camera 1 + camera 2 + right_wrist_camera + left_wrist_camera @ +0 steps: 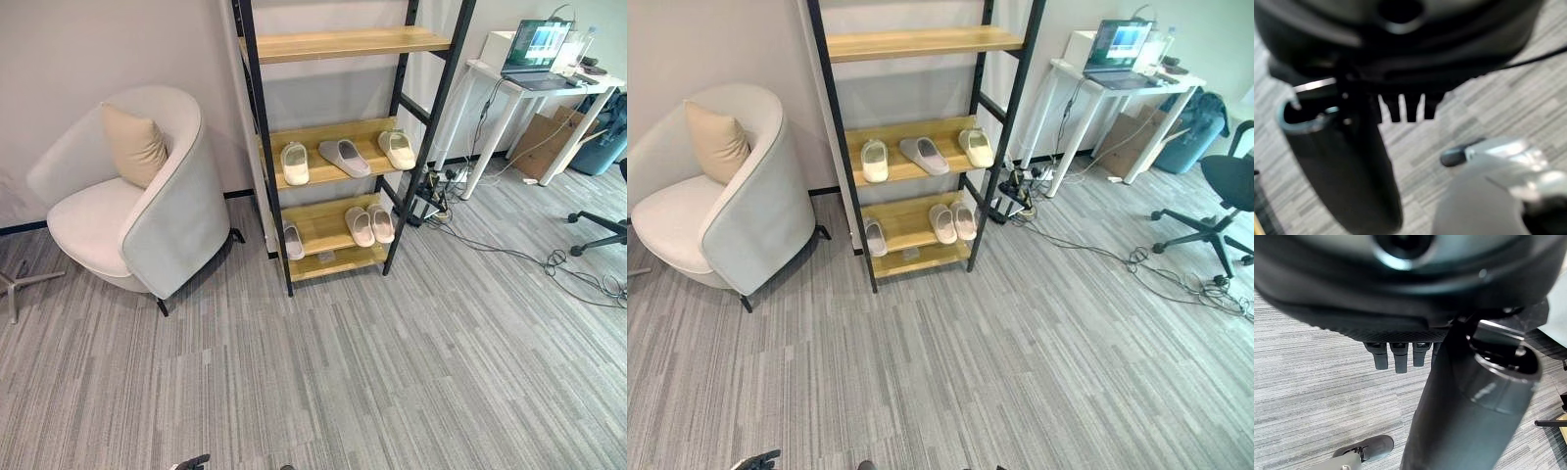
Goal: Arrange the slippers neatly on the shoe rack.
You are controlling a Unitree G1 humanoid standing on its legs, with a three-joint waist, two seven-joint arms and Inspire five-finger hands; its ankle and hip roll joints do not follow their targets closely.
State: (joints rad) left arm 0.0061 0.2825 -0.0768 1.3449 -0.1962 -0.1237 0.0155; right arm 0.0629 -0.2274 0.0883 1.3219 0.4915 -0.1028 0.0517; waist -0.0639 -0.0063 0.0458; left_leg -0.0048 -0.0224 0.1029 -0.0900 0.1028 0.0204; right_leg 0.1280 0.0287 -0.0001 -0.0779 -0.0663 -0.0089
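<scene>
The black-framed shoe rack (pixel 333 44) with wooden shelves stands against the wall. Its middle shelf holds a cream slipper (pixel 294 163), a grey slipper (pixel 344 157) lying at an angle, and another cream slipper (pixel 397 149). On the lower shelf a grey slipper (pixel 293 241) sits at the left edge and a beige pair (pixel 369 225) sits side by side at the right. The top shelf is bare. My left hand (pixel 1396 355) and right hand (pixel 1410 107) hang over the carpet far from the rack, fingers straight, holding nothing.
A white armchair (pixel 137 196) with a beige cushion stands left of the rack. To its right are a white desk (pixel 500 83) with a laptop, a power strip and cables (pixel 568 264) across the floor, and an office chair (pixel 1225 186). Grey carpet lies between me and the rack.
</scene>
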